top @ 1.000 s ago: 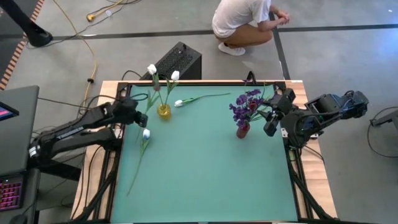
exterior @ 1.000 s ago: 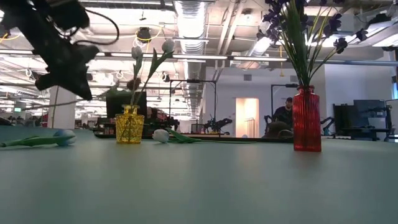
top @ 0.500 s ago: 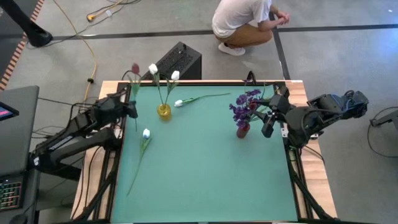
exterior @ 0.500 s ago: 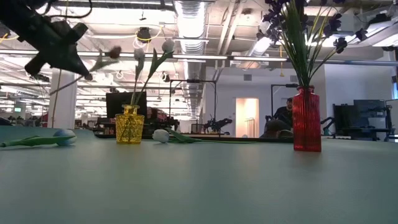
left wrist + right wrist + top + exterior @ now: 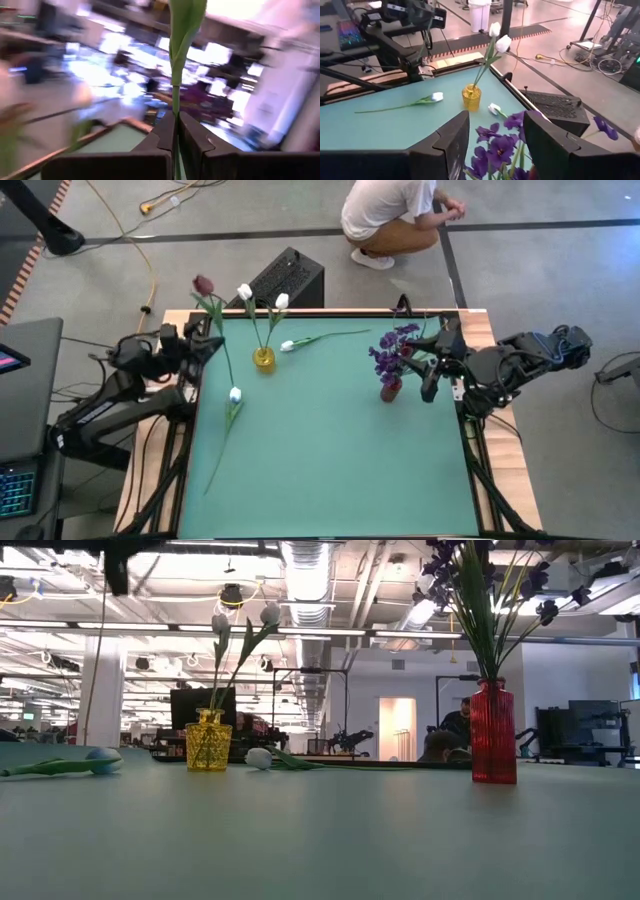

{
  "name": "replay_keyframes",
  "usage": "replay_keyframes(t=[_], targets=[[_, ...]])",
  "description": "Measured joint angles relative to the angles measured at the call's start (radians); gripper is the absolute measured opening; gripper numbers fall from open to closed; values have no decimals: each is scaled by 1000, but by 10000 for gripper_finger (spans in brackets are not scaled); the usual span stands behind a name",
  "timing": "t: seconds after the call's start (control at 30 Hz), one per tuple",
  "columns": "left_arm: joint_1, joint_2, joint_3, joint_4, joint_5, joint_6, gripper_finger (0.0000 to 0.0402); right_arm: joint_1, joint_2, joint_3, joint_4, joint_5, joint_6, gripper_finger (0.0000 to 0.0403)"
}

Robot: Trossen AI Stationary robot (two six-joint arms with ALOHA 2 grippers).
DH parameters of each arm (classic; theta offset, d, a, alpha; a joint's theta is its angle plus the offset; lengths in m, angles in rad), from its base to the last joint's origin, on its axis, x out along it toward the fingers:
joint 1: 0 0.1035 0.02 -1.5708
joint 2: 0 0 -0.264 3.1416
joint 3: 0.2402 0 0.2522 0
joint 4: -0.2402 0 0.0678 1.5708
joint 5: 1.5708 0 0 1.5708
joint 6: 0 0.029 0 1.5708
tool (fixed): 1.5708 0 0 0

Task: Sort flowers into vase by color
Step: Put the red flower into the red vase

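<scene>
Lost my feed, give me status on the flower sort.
Left gripper jaws shut on dark red tulip, lifted. Right gripper open beside red vase. Two white tulips lie loose. Nothing blocking.

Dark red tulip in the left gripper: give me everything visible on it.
The dark red tulip is an artificial flower with a closed dark red head on a thin green stem. The left gripper is shut on about the middle of the stem, holding it clear of the table near the far left corner, head toward the far edge. In the left wrist view the stem and a folded green leaf rise straight out from between the closed fingers. Nothing else touches it; the yellow vase stands apart to its right.
</scene>
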Motion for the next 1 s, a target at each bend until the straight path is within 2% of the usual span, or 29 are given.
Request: replay_keyframes(t=[0.07,0.27,0.47,0.6,0.73,0.9,1.0], targets=[[-23,24,0,35,78,19,0,-1,7,0,8,0,0,214],[-163,151,0,163,208,68,0,-1,50,0,22,-65,0,214],[-443,371,-1,435,228,130,0,24,115,0,94,-163,-9,214],[-634,521,-1,549,150,226,0,71,150,0,102,-183,-8,214],[-769,647,-2,614,13,332,0,130,186,0,105,-182,6,214],[-850,782,-2,692,-137,420,0,195,282,0,122,-177,34,214],[-861,852,-2,765,-170,443,0,220,357,0,147,-175,34,214]])
